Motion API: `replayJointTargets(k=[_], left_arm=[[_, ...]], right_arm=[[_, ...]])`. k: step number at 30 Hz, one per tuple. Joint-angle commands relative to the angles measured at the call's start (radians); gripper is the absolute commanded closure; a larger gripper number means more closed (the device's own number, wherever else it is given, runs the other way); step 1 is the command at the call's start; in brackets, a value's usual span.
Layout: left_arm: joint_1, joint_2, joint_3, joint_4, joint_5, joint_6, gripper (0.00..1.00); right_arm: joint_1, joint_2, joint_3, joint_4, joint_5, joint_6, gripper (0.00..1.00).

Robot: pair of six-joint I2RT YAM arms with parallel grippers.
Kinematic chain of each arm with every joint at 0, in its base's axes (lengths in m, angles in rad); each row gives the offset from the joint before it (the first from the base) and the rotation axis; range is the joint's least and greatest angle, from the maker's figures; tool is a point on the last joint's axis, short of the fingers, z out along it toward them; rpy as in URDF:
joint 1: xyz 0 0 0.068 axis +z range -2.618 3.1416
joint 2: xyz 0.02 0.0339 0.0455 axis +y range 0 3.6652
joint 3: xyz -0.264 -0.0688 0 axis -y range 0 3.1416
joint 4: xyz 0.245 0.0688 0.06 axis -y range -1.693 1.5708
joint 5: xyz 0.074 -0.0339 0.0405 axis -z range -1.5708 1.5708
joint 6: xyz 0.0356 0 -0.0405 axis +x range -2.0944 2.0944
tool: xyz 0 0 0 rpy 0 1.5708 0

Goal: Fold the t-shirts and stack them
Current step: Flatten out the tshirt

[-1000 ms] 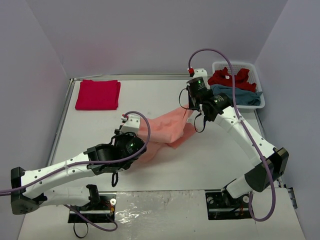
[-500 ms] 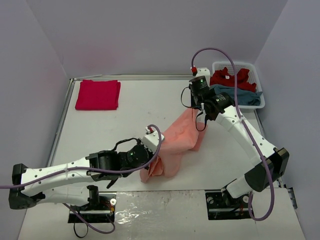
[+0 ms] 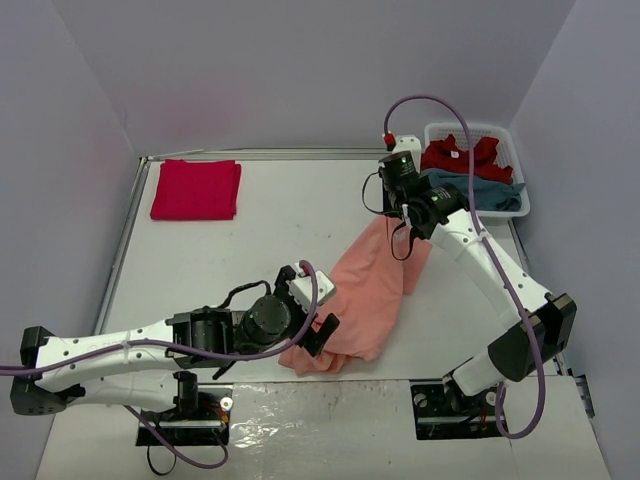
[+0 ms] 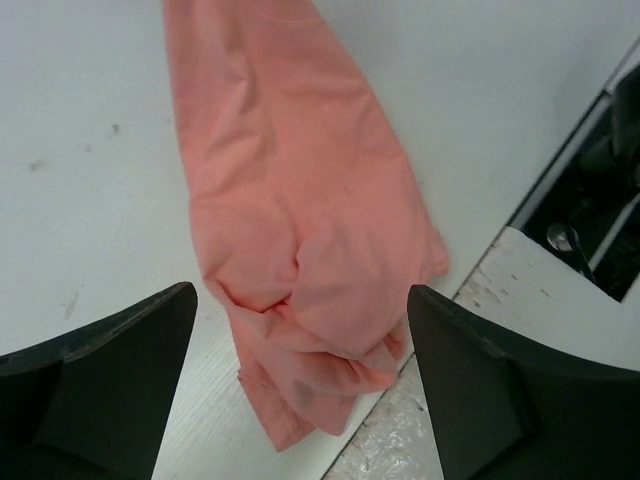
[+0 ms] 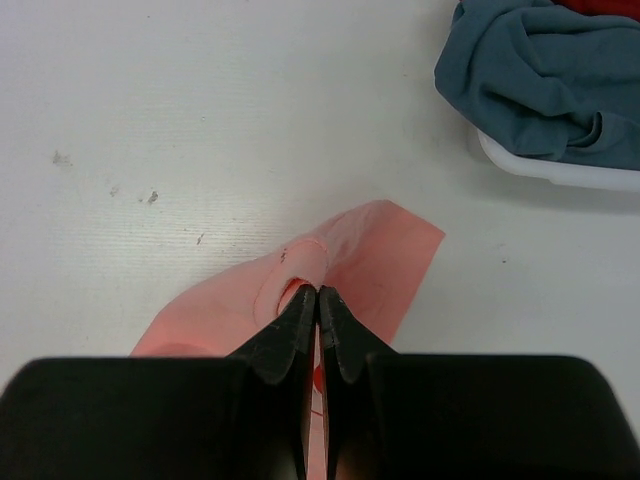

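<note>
The salmon-orange t-shirt (image 3: 365,295) hangs in a long strip from my right gripper (image 3: 401,226) down to a crumpled heap at the table's near edge. My right gripper (image 5: 318,296) is shut on the shirt's upper edge (image 5: 380,255), lifted off the table. My left gripper (image 3: 318,320) stands open high above the heap (image 4: 300,300), its wide-apart fingers (image 4: 110,370) touching none of the cloth. A folded crimson t-shirt (image 3: 196,188) lies flat at the far left. Another red t-shirt (image 3: 458,155) and a teal-blue one (image 3: 485,192) lie in the basket.
The white slotted basket (image 3: 505,131) stands at the far right corner, and its rim (image 5: 545,170) shows close to my right gripper. The table's near edge with a silvery strip (image 4: 500,280) runs right beside the heap. A raised rail (image 3: 125,240) borders the table's left side.
My left gripper has opened and let go of the salmon shirt's lower end, which dropped into a heap near the front edge. The left arm swung rightward. My right gripper kept its hold.
</note>
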Motion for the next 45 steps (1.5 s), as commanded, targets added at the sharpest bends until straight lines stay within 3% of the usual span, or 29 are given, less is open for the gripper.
replayJointTargets(k=[1,10,18,26,34,36,42,45], left_arm=[[0.012,0.009,-0.01,0.0,-0.174,-0.051,0.14],[0.059,0.113,-0.049,-0.054,-0.305,-0.189,0.14],[0.206,0.109,-0.09,-0.109,-0.222,-0.281,0.15],[0.219,0.171,-0.118,-0.048,-0.118,-0.289,0.15],[0.222,0.263,-0.121,-0.043,-0.09,-0.316,0.21],[0.22,0.28,-0.125,-0.031,-0.075,-0.321,0.29],[0.22,0.323,-0.147,0.037,-0.017,-0.327,0.3],[0.22,0.34,-0.147,0.041,-0.009,-0.329,0.46]], right_arm=[[-0.008,0.019,0.011,0.017,0.014,0.002,1.0],[-0.006,0.03,-0.003,0.017,0.011,0.002,1.0],[-0.008,0.031,-0.019,0.018,0.011,0.0,1.0],[-0.008,0.042,-0.03,0.018,0.01,0.002,1.0],[-0.006,0.038,-0.047,0.018,0.016,0.0,1.0],[-0.006,0.038,-0.049,0.018,0.016,-0.001,1.0],[-0.008,0.032,-0.061,0.021,0.016,-0.001,1.0],[-0.006,0.027,-0.065,0.023,0.017,-0.001,1.0]])
